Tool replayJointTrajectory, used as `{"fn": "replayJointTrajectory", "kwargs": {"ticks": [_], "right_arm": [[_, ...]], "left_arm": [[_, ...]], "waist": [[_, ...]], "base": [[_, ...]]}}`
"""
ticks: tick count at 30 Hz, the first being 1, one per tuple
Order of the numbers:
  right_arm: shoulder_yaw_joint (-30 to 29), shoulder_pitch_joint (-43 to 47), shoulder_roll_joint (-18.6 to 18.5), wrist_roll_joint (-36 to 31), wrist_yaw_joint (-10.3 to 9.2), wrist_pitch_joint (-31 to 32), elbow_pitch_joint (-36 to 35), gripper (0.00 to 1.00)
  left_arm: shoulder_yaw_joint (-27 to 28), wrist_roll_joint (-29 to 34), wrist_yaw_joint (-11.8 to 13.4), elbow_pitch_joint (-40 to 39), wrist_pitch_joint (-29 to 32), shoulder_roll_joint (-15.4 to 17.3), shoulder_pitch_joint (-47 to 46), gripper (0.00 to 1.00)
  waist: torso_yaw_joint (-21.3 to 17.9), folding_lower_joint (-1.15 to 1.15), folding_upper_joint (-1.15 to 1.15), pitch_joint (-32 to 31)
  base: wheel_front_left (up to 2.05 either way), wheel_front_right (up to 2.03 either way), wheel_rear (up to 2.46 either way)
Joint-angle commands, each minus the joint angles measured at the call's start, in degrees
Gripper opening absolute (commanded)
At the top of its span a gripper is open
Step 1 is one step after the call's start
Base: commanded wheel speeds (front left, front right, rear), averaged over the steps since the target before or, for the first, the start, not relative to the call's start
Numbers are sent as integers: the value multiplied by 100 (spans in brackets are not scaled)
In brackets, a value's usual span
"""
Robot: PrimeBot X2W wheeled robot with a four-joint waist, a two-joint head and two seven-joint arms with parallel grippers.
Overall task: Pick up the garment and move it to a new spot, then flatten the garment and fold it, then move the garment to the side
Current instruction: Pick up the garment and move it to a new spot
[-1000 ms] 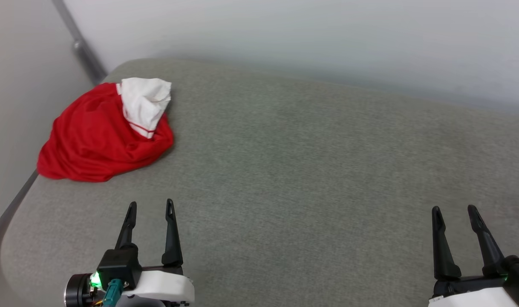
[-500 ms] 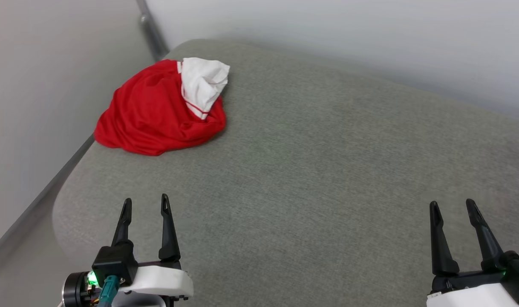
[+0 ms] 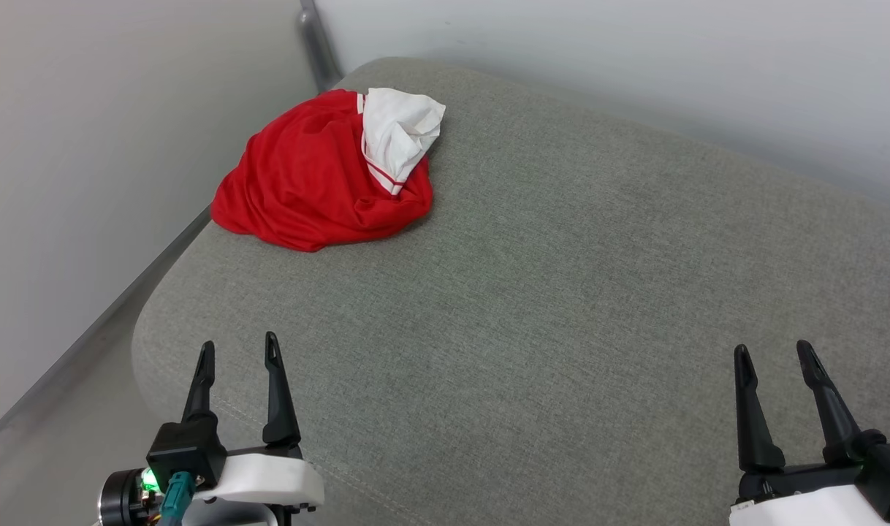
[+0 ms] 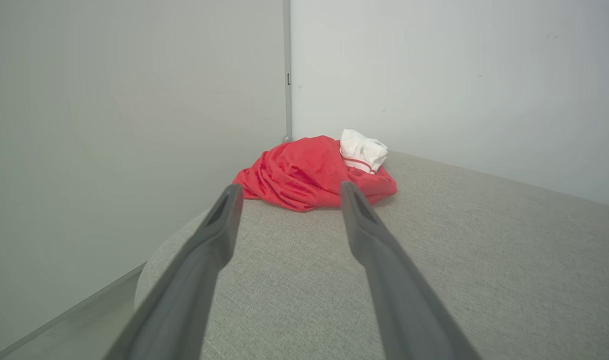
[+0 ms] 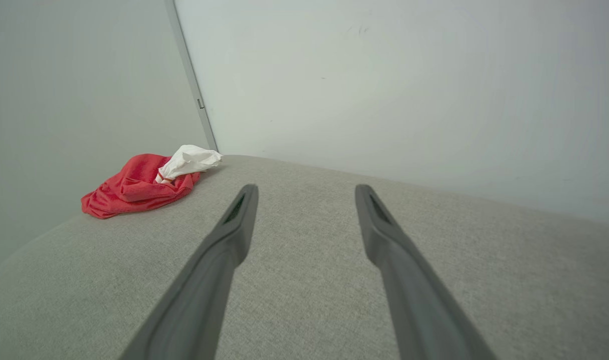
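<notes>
The garment [image 3: 321, 179] is a crumpled red heap with a bunched white sleeve on top, lying at the far left corner of the grey padded surface [image 3: 562, 292]. It also appears in the left wrist view as the garment [image 4: 309, 172], straight ahead beyond the fingers, and in the right wrist view as the garment [image 5: 139, 187], far to the left. My left gripper [image 3: 238, 354] hangs open near the front left edge, well short of the heap, nothing between its fingers. My right gripper [image 3: 774, 354] stands open at the front right, far from the garment.
Pale walls close in behind and to the left, meeting at a grey corner strip [image 3: 317, 40]. The surface's rounded left edge [image 3: 149, 329] drops to a floor gap beside the left gripper. Bare grey fabric stretches between the grippers and to the right.
The head camera has turned left, so the whole scene shifted right in view. Both grippers stay open and hold their places relative to the body; the garment lies unmoved.
</notes>
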Motion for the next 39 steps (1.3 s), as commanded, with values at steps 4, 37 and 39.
{"fn": "replayJointTrajectory", "kwargs": {"ticks": [4, 37, 39], "right_arm": [[43, -75, 7, -54, -4, -12, 8, 100], [-60, -1104, 6, -967, -4, -13, -951, 100], [-60, -1131, 6, -1007, -4, -12, -1038, 100]], "left_arm": [[84, 73, -56, -41, -16, -5, -65, 100], [1907, 240, -1466, 2156, 312, 1880, -5082, 100], [1884, 77, -1536, 2509, 642, 1971, -5309, 100]], "waist": [[-40, 0, 0, 10], [-1293, 0, 0, 2204], [-1323, 0, 0, 2331]], "base": [[0, 0, 0], [0, 0, 0], [0, 0, 0]]}}
